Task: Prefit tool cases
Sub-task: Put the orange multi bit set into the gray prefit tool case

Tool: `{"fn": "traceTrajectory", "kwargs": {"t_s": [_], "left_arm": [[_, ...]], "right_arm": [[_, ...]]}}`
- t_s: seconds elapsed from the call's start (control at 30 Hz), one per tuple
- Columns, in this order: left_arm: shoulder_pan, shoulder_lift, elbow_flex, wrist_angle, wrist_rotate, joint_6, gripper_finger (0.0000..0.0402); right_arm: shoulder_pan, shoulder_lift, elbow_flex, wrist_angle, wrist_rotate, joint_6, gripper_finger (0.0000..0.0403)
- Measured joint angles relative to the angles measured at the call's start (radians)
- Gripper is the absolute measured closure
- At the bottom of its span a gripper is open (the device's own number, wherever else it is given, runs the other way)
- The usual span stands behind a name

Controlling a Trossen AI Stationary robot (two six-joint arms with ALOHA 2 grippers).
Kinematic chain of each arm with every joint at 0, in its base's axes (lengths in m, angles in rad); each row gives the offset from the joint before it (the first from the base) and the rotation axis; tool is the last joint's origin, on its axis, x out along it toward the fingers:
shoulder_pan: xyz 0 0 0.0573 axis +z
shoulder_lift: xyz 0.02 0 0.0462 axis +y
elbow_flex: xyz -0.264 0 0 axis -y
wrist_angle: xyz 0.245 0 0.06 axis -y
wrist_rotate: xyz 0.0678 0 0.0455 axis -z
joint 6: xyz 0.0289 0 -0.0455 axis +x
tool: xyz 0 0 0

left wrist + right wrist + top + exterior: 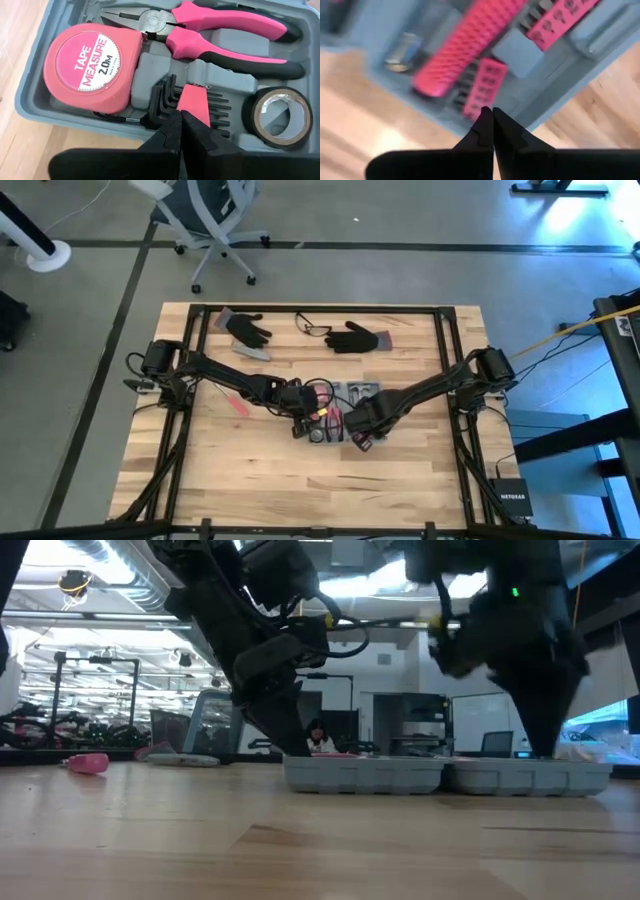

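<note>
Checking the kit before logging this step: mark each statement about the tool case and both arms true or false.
1. The tool case lies open on the table. True.
2. The left tool stands wide open. False: its fingers are shut.
3. A tape measure sits in the case. True.
4. The pliers lie loose on the table. False: they rest in the case.
5. The right tool is shut. True.

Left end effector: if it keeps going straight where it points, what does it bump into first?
Probably the pink hex key holder in the open tool case; the shut left end effector points right at it, though depth is unclear.
</note>
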Motion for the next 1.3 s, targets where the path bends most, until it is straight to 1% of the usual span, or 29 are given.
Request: {"fn": "traceTrajectory", "kwargs": {"t_s": [0.1,0.17,0.27,0.37,0.47,0.53,0.63,0.7,0.73,0.87,0.93,1.0,1.07,1.3], "left_arm": [[0.0,0.0,0.0,0.0,-0.002,-0.009,0.0401],[-0.004,0.0,0.0,-0.002,-0.003,-0.012,0.0401],[-0.015,0.0,0.0,-0.021,-0.007,-0.012,0.0402],[-0.03,-0.002,0.002,-0.056,-0.007,-0.01,0.0401],[-0.046,-0.003,0.003,-0.096,-0.008,-0.001,0.0401],[-0.053,-0.003,0.003,-0.104,-0.01,-0.002,0.0401],[-0.059,-0.003,0.002,-0.095,-0.02,-0.012,0.0402],[-0.059,-0.002,0.001,-0.084,-0.026,-0.031,0.0402],[-0.059,-0.002,0.001,-0.078,-0.029,-0.037,0.0402],[-0.059,0.0,0.001,-0.067,-0.032,-0.039,0.0402],[-0.059,0.0,0.001,-0.07,-0.032,-0.032,0.0402],[-0.059,0.0,0.001,-0.071,-0.032,-0.029,0.0402],[-0.057,0.0,0.001,-0.072,-0.033,-0.033,0.0402],[-0.039,0.0,0.001,-0.075,-0.033,-0.079,0.0402]], "right_arm": [[0.0,-0.02,0.021,-0.023,0.032,0.001,0.0403],[0.0,-0.039,0.021,-0.017,0.042,-0.035,0.0403],[-0.022,-0.075,-0.009,0.046,-0.013,-0.145,0.0403],[-0.062,-0.126,-0.096,0.101,-0.061,-0.201,0.0403],[-0.111,-0.238,-0.235,0.26,-0.132,-0.2,0.0403],[-0.131,-0.336,-0.342,0.423,-0.171,-0.175,0.0403],[-0.132,-0.49,-0.48,0.688,-0.219,-0.09,0.0403],[-0.123,-0.55,-0.531,0.755,-0.224,-0.033,0.0403],[-0.112,-0.564,-0.545,0.743,-0.218,-0.027,0.0403],[-0.089,-0.565,-0.551,0.688,-0.152,-0.02,0.0402],[-0.092,-0.536,-0.55,0.686,-0.128,-0.023,0.0396],[-0.092,-0.495,-0.551,0.674,-0.108,-0.038,0.0381],[-0.093,-0.457,-0.543,0.677,-0.103,-0.069,0.0357],[-0.092,-0.299,-0.448,0.646,-0.098,-0.212,0.0235]]}}
